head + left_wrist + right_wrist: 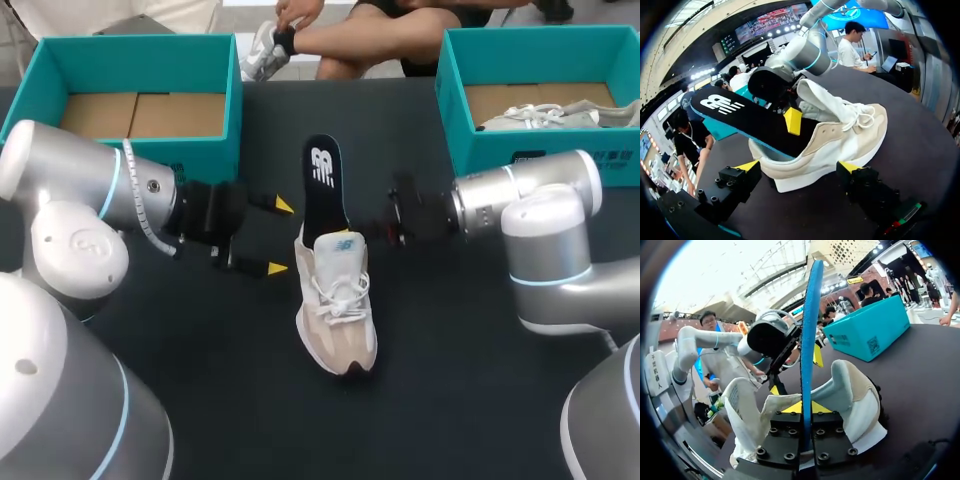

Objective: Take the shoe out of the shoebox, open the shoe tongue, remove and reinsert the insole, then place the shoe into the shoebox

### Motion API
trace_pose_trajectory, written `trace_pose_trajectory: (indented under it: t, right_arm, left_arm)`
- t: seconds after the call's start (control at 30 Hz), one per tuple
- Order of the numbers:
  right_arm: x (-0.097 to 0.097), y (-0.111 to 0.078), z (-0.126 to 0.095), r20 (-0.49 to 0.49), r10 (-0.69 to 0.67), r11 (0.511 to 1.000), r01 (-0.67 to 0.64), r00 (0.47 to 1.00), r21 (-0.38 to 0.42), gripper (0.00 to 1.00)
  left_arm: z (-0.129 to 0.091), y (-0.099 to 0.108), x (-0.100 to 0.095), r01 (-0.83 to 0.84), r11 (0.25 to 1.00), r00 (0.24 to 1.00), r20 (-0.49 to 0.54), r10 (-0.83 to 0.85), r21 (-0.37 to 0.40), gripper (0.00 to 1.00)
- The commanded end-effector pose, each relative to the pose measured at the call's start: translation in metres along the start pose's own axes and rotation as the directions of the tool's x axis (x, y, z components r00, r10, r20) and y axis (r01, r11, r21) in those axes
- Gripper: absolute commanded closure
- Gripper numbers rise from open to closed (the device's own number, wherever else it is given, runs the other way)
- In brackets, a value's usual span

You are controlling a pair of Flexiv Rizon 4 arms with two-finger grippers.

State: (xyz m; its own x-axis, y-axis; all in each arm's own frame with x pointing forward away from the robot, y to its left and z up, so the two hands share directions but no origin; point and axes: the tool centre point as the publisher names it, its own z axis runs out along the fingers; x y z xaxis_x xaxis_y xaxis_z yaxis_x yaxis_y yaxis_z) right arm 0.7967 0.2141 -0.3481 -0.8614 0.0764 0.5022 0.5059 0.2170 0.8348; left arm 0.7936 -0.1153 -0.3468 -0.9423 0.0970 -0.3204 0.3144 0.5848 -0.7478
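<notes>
A beige and white shoe [335,320] lies on the black table, its toe toward the front edge. A dark insole [325,180] with a white logo sticks out of its heel opening toward the back. My right gripper [372,232] comes in from the right and is shut on the insole [807,330] at the shoe's collar [850,395]; the blue edge stands up between its fingers [806,407]. My left gripper [280,237] stands open just left of the shoe. In its own view the shoe [840,135] and insole [740,117] lie ahead of its spread tips [799,167].
A teal shoebox [135,60] with a bare cardboard floor stands at the back left. Another teal box [520,160] at the back right holds a second shoe [560,115]. Bare table [450,390] lies in front of the shoe.
</notes>
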Motion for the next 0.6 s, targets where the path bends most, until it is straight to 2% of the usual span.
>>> trace_pose_trajectory:
  t: [0.03,0.2,0.37,0.4,0.43,0.6]
  right_arm:
    - [-0.002,0.009,0.002,0.005,-0.015,1.0,0.015,1.0,0.004,0.83]
    - [-0.005,0.021,0.003,0.006,-0.045,0.999,0.045,0.999,0.002,0.8]
    - [-0.01,0.032,0.006,0.001,-0.066,0.998,0.066,0.998,0.003,0.85]
    - [-0.011,0.033,0.006,0.0,-0.068,0.998,0.068,0.998,0.004,0.9]
    - [-0.012,0.033,0.007,-0.005,-0.068,0.998,0.068,0.998,0.007,1.0]
    - [-0.011,0.02,0.009,-0.021,-0.037,0.999,0.037,0.999,0.025,1.0]
  left_arm:
    - [0.001,-0.001,0.0,0.0,1.0,1.0,0.0,0.0,-0.005,0.0]
    - [0.001,-0.001,0.0,0.0,1.0,1.0,0.0,0.0,-0.005,0.0]
    - [0.001,-0.001,0.0,0.0,1.0,1.0,0.0,0.0,-0.005,0.0]
    - [0.001,-0.001,0.0,0.0,1.0,1.0,0.0,0.0,-0.005,0.0]
    - [0.001,-0.001,0.0,0.0,1.0,1.0,0.0,0.0,-0.005,0.0]
    - [0.001,-0.001,0.0,0.0,1.0,1.0,0.0,0.0,-0.005,0.0]
